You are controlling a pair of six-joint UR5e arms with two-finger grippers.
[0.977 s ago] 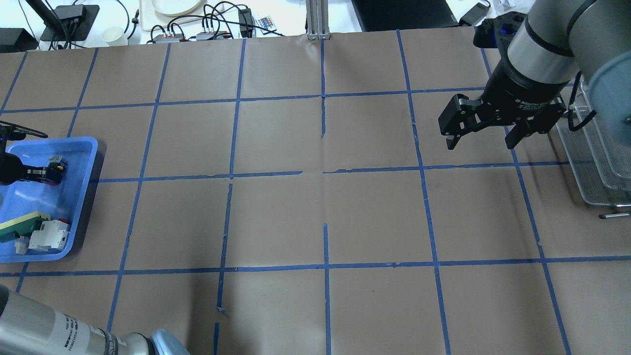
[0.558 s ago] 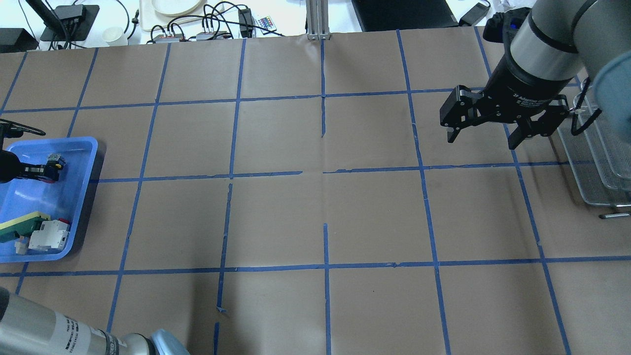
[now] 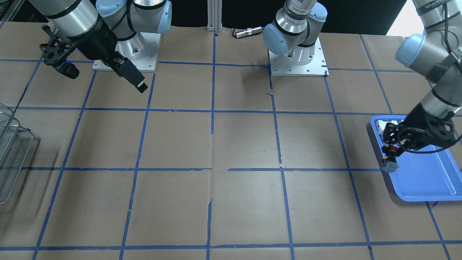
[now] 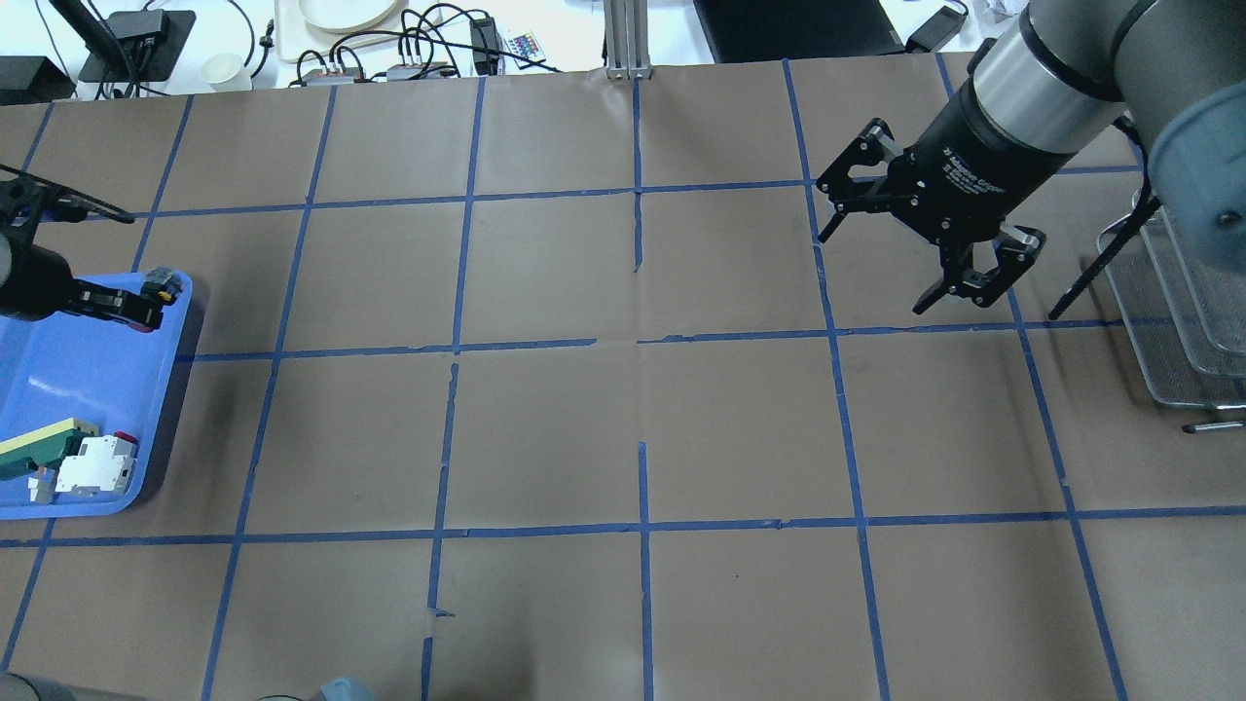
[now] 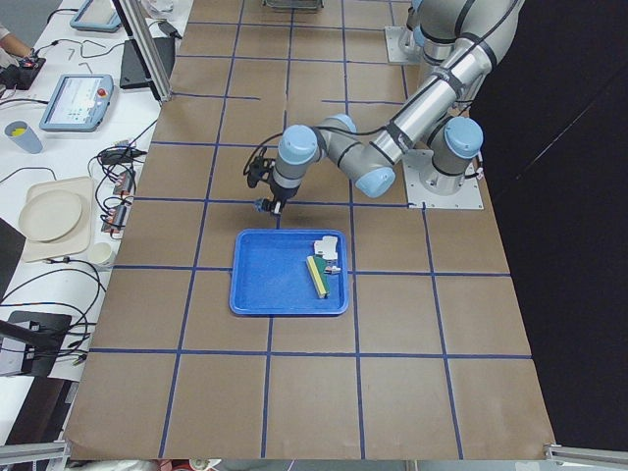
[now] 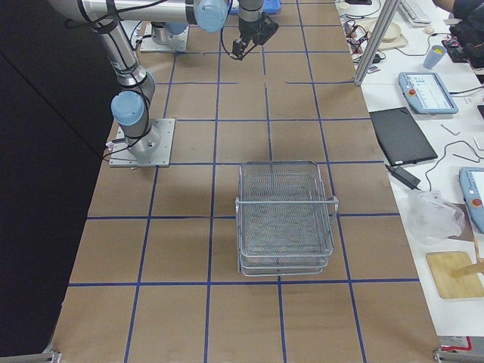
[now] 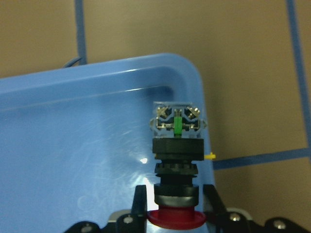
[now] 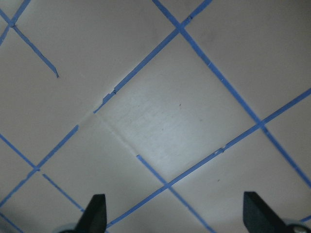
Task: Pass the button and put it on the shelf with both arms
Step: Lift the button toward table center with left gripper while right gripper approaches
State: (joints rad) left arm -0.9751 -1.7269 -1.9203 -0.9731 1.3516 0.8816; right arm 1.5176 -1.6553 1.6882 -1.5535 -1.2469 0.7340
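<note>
The black fingers of the left gripper pinch the small push button at its glossy red mushroom cap. Its ribbed black cylinder and translucent blue-green terminal block point outward over the rounded corner of the smooth blue plastic tray. The right gripper spreads its fingers wide over the brown-paper worktop, gridded with blue tape. The silver wire-mesh shelf, rimmed in thin rod, stands well apart from the button.

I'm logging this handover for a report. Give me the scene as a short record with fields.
button: gripped at its red cap by the left gripper, over the blue tray corner
left gripper: jaws shut on button
right gripper: jaws open, empty, above bare table
shelf: robot's right end of the table, apart from both grippers
tray contents: white switch block, green-yellow wedge
</note>
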